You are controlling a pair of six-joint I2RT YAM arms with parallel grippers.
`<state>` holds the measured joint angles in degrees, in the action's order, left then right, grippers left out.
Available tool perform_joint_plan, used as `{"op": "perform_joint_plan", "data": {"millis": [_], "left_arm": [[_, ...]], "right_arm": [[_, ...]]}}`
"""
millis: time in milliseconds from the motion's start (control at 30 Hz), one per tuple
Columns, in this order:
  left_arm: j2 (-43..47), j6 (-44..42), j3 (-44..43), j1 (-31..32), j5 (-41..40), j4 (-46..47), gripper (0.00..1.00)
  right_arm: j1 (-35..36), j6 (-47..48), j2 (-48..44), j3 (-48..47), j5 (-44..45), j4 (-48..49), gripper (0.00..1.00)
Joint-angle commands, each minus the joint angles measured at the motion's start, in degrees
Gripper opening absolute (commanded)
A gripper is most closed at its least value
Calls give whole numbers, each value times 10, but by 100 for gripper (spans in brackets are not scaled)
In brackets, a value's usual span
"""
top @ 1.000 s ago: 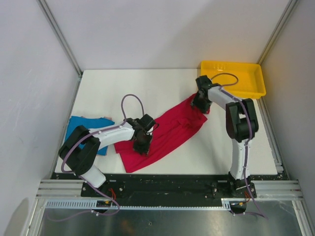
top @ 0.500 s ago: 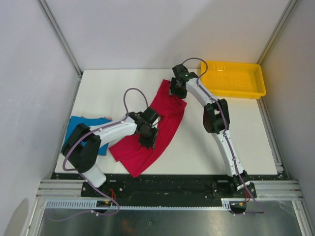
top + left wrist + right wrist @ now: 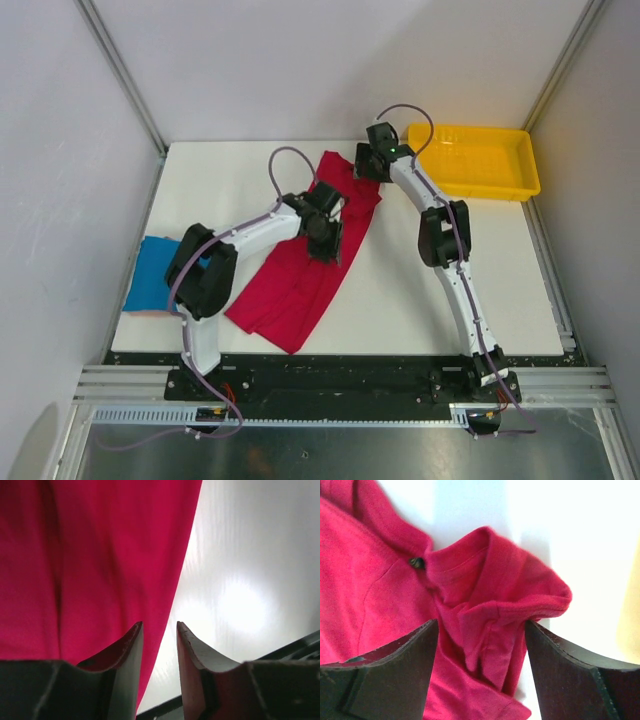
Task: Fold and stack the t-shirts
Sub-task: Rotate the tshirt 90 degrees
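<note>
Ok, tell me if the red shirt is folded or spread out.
Not folded up: the red shirt lies stretched in one long strip across the table, collar bunched between the right fingers.

No legible text, label, brand, number or sign in any of the three views. Crimson shirt [image 3: 295, 285], blue shirt [image 3: 150, 280] and yellow tray [image 3: 490, 190] all show plain, unmarked surfaces.

Crimson shirt [image 3: 385, 605]: matt knit cloth, stitched seams. Table [image 3: 250, 580]: smooth white, slight sheen. Yellow tray [image 3: 485, 160]: glossy plastic.
</note>
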<state>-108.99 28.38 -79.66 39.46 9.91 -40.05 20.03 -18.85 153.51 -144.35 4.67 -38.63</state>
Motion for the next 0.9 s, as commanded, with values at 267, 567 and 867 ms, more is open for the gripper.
{"op": "perform_joint_plan", "data": {"millis": [267,567,867], "left_arm": [[-193,-46,-367,-139,-17,14,44],[-389,-82,-609,-192,10,20,52],[-434,-90,-624,-210,18,65,55]], "right_arm": [[-14,-82,-143,62,10,10,77],[-11,-147,-256,204,-34,-6,74],[8,-164,-316,348,-35,21,61]]}}
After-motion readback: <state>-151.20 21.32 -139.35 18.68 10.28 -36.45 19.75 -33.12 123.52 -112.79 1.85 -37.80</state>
